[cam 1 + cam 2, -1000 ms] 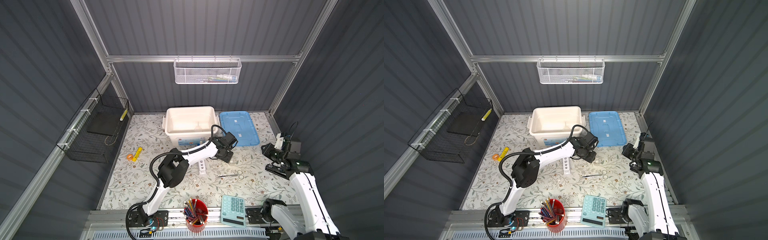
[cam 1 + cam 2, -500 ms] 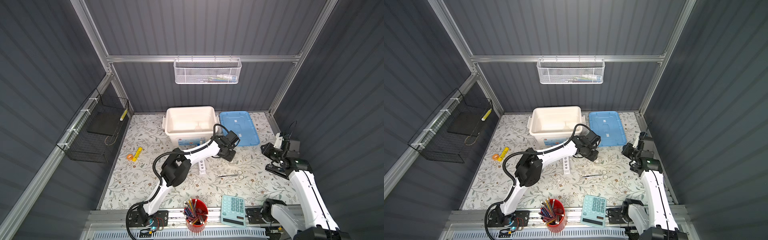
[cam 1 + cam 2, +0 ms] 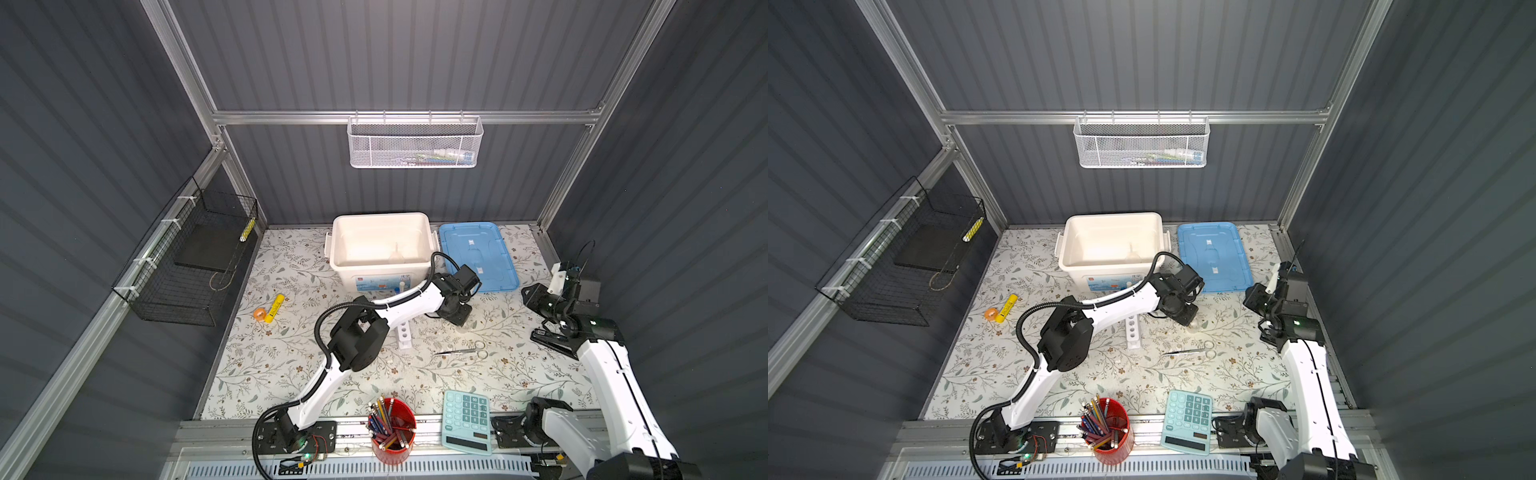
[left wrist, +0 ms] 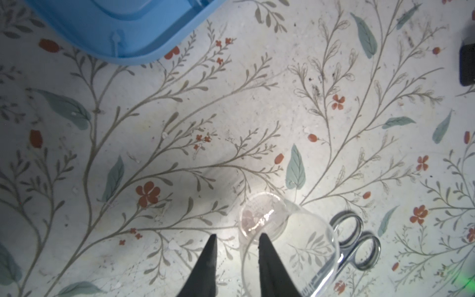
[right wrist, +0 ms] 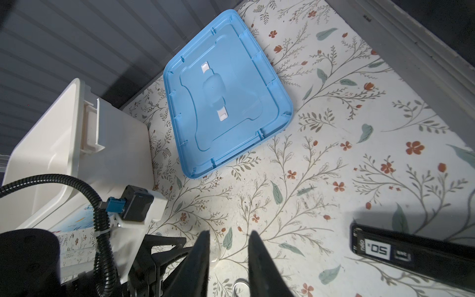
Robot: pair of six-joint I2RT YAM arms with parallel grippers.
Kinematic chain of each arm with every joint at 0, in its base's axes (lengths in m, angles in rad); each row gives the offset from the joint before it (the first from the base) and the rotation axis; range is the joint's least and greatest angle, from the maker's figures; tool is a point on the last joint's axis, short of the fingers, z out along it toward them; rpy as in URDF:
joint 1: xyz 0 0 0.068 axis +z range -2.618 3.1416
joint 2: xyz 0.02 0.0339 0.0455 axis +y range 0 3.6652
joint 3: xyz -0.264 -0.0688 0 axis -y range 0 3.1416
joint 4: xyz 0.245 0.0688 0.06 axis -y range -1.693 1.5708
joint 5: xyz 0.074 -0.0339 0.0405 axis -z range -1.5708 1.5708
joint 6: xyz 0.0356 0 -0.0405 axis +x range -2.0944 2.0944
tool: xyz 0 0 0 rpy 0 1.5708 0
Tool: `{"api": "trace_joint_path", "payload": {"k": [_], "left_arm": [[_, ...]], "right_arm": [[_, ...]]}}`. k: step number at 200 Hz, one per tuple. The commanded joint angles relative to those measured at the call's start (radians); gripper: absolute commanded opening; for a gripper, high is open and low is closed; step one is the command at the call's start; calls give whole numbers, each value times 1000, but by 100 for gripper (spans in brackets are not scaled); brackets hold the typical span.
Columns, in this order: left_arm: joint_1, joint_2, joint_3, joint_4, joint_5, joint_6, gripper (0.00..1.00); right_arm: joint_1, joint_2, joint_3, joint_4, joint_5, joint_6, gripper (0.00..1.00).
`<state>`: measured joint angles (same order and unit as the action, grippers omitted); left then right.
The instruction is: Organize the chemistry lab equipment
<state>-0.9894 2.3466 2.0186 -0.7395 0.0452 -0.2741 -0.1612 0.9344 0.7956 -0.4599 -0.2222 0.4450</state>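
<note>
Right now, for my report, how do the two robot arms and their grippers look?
Both the left arm and the right arm have white shell links joined by bulky black joints. A black ribbed cable runs along the left one to a blue plug. The left gripper and right gripper each carry two slim, black, pointed fingers.

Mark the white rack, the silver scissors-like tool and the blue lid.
white rack (image 3: 403, 334): in a top view, holed top face.
silver scissors-like tool (image 3: 459, 351): in a top view, mid-shank.
blue lid (image 3: 478, 257): in a top view, central panel.
</note>
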Motion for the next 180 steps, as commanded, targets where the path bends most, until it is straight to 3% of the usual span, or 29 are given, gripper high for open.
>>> {"api": "trace_joint_path", "payload": {"k": [1, 28, 97, 158, 180], "left_arm": [[-8, 21, 33, -46, 7, 23, 24], [-12, 32, 43, -72, -8, 28, 13], [-30, 42, 73, -105, -42, 51, 14], [-32, 33, 89, -122, -73, 68, 0], [-32, 15, 92, -133, -88, 77, 0]], "right_arm": [[-3, 0, -17, 28, -17, 3, 29], [-3, 0, -19, 32, -16, 2, 29], [-3, -3, -22, 36, -25, 4, 29], [-3, 1, -21, 40, -24, 4, 29], [-3, 1, -21, 40, -26, 4, 28]]}}
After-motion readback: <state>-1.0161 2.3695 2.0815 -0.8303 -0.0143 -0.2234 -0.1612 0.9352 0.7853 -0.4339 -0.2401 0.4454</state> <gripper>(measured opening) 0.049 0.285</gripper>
